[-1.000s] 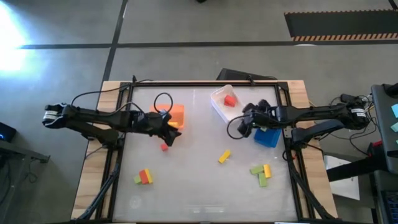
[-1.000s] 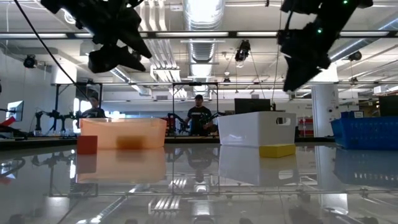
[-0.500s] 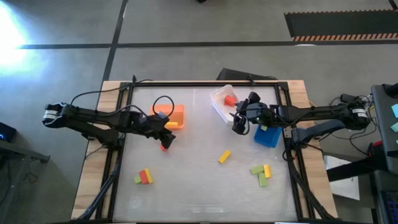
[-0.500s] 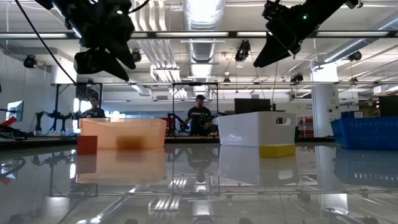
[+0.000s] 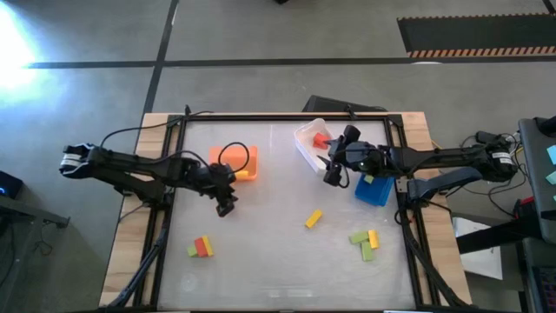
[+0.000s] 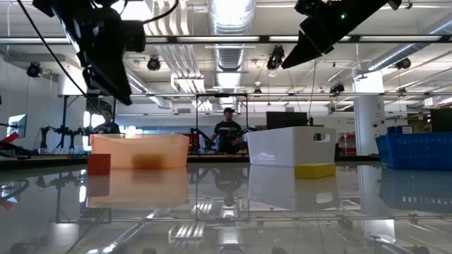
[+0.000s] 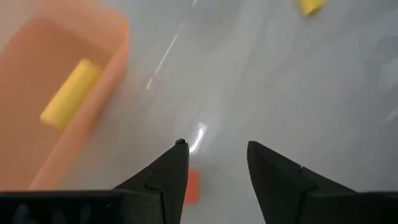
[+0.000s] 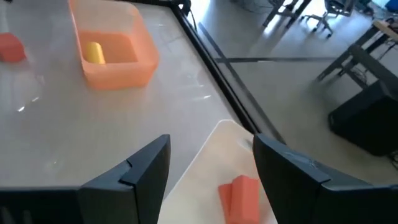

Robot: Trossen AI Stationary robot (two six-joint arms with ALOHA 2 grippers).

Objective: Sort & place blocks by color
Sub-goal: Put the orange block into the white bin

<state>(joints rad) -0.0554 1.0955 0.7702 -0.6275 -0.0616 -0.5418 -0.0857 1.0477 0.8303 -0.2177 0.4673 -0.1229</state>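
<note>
My left gripper [image 7: 214, 149] is open and slants down over a small red block [image 7: 191, 186] that stands upright on the table beside one fingertip; in the high view my left gripper [image 5: 228, 205] hides this block. My right gripper [image 8: 211, 142] is open with nothing between its fingers, above the white bin's [image 5: 306, 149] near rim. In that bin lies a red block [image 8: 239, 196]. The orange bin [image 5: 233, 159] holds a yellow block [image 7: 69, 92]. A lone yellow block [image 5: 314, 219] rests on the table.
A blue bin [image 5: 373, 191] with a green block [image 5: 368, 180] stands at the right. Green, red and yellow blocks [image 5: 201, 248] lie together near the front left. Green and yellow ones [image 5: 365, 242] lie at the front right. The table's middle is bare glass.
My left gripper has moved from the orange bin toward the table's near edge and down, rolling and tipping more steeply, and now stands over the red block. My right gripper has risen, rolled and tipped from pointing down toward level, shifting toward the white bin.
</note>
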